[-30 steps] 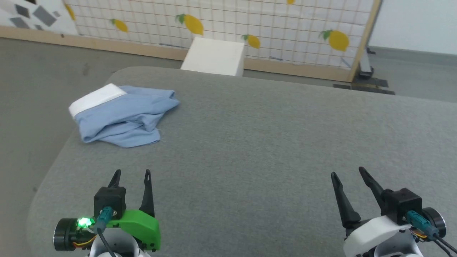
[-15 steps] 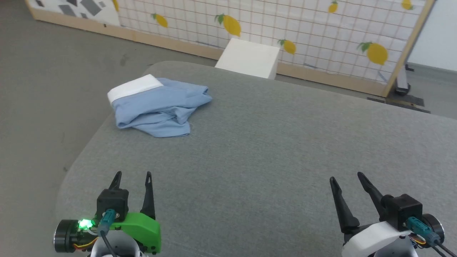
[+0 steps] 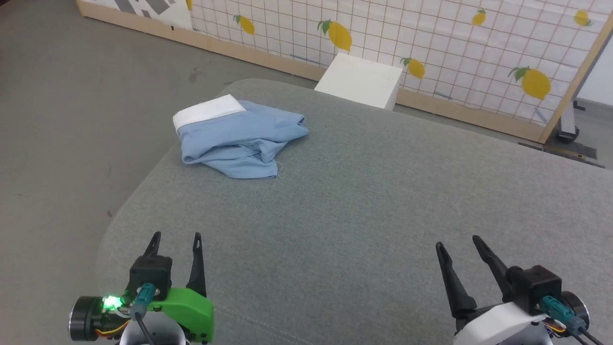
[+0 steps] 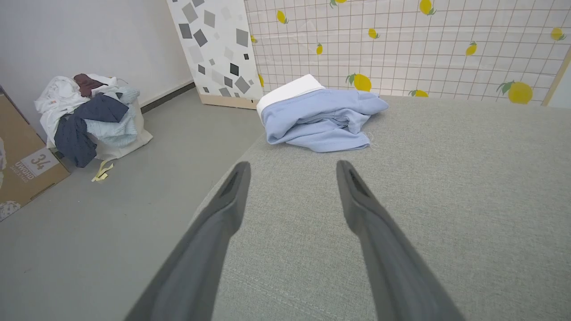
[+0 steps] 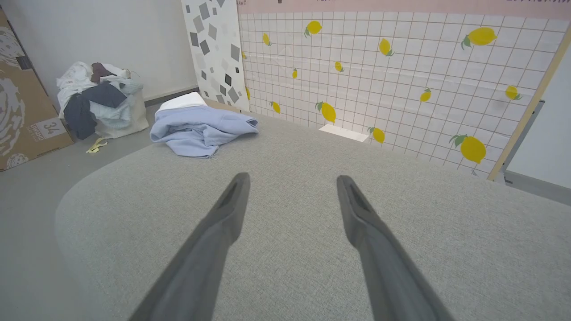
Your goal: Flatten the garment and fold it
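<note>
The garment (image 3: pixel 239 139) is a light blue shirt with a white band, lying crumpled in a heap at the far left corner of the grey padded table (image 3: pixel 364 201). It also appears ahead in the left wrist view, garment (image 4: pixel 319 118), and far off to the left in the right wrist view, garment (image 5: pixel 198 125). My left gripper (image 3: pixel 175 238) hovers open near the table's front left edge, well short of the shirt. At the front right my right gripper (image 3: pixel 457 242) is open too, with nothing between its fingers.
A white box (image 3: pixel 360 80) stands on the floor behind the table, before a lemon-patterned grid screen (image 3: pixel 431 43). A bag piled with clothes (image 4: pixel 89 116) and a cardboard carton (image 4: pixel 22 160) sit on the floor to the left.
The head camera has swung left, so the whole scene has shifted right in the picture. Both grippers stay open and the shirt lies as before.
</note>
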Controlling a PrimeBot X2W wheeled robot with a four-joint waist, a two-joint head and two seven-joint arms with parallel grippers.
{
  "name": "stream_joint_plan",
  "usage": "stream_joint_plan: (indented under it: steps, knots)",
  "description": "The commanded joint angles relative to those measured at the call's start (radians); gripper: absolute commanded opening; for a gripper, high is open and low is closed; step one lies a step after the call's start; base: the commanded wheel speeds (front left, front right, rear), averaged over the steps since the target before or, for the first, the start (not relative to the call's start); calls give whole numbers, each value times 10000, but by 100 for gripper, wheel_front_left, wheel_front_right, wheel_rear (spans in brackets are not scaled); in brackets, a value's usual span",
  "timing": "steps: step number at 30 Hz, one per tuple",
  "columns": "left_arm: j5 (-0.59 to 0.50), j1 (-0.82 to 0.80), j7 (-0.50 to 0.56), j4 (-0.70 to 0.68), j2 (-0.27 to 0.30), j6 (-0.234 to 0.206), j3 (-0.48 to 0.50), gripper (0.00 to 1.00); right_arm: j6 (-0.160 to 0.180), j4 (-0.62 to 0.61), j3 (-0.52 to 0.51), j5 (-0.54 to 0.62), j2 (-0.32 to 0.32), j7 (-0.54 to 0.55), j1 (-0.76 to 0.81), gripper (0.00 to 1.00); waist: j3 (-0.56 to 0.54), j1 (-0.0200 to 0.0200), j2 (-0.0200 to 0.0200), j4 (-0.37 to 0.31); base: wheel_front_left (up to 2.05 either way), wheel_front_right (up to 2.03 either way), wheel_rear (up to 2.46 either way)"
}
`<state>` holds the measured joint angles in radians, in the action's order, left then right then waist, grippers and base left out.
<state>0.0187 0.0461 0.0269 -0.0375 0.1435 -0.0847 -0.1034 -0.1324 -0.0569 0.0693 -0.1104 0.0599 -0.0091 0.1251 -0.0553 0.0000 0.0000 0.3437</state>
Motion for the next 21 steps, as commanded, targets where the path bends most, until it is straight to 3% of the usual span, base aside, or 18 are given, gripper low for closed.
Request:
stream_joint_plan:
  steps: [1,12,21]
  knots:
    - [-56,168,47,-44,97,-73,-40,100,16,-73,32,-84,-23,-51,180,100,-13,0,0,50,0,0,0]
    - [13,195,115,-166,244,-127,-146,100,17,-104,25,-98,-17,-13,178,100,114,0,0,71,0,0,0]
    - [310,-354,388,-389,436,148,-124,100,17,-518,-117,103,281,206,-195,100,1241,0,0,-530,0,0,0]
